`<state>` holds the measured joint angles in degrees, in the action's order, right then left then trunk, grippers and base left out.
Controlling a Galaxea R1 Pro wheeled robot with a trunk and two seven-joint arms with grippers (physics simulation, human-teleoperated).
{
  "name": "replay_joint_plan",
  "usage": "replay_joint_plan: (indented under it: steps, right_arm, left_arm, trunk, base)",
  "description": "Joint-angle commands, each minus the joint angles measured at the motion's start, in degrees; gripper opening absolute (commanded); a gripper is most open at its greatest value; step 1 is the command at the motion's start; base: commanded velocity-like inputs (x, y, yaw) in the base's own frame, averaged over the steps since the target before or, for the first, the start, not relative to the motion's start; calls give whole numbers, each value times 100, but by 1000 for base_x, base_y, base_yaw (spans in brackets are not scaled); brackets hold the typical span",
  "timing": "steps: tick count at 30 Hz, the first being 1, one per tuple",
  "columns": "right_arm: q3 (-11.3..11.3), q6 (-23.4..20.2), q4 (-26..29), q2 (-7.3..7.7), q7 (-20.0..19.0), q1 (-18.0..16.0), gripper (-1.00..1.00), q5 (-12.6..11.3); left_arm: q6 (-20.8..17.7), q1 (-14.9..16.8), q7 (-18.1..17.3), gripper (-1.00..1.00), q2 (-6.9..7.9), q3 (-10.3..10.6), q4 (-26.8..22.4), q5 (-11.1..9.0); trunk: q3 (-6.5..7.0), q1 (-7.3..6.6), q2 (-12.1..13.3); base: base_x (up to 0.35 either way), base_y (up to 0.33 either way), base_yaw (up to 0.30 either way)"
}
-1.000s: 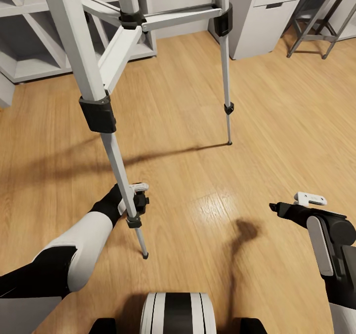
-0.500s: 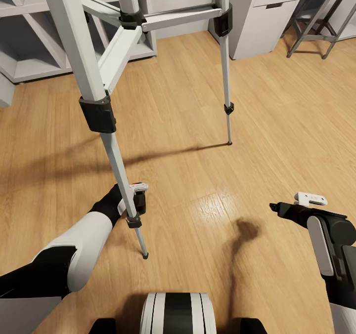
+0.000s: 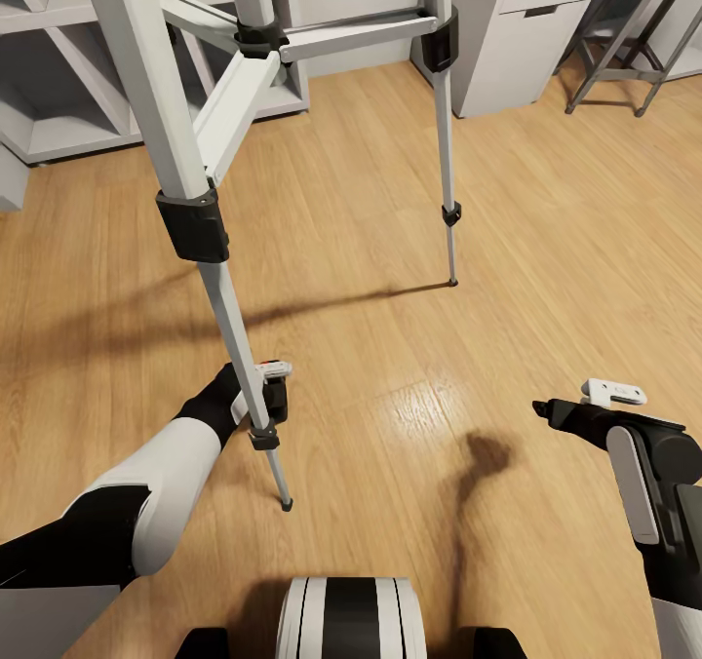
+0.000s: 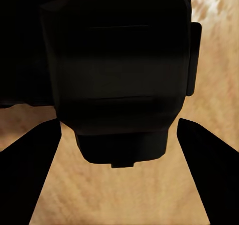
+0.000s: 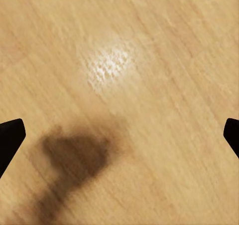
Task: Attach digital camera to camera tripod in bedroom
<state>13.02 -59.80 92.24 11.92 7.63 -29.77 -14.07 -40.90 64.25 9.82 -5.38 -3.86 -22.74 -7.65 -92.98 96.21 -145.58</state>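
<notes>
while the camera tripod stands on the wooden floor just ahead, the left gripper sits low behind its nearest leg, clamped on the black digital camera between its fingers. the right gripper hangs well apart, spread wide, holding nothing.

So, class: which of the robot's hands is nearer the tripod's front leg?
Left. The left hand sits right behind the front leg; the right hand hovers far off to its right.
</notes>
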Motion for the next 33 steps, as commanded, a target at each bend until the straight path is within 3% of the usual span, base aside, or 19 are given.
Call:
replay_joint_plan:
  steps: [1,20,26,33]
  right_arm:
    - [-1,-20,4,2,55,-3,100,-61]
    - [-9,-20,4,-21,55,-3,100,-61]
    - [-10,-20,4,-27,55,-3,100,-61]
    - [-10,-20,4,-16,48,-3,100,-65]
  left_arm:
    - [-32,-4,46,-100,-3,-36,-11,35]
    - [35,-89,-91,-100,103,-41,-239,7]
    - [-2,-268,-117,-100,191,-61,-671,-12]
    - [-111,-695,-171,-100,417,-103,-1605,-40]
  trunk:
    - [-4,0,-1]
    - [-4,0,-1]
    - [-4,0,-1]
    - [-4,0,-1]
  base:
    - [0,0,0]
    - [0,0,0]
    - [0,0,0]
    - [0,0,0]
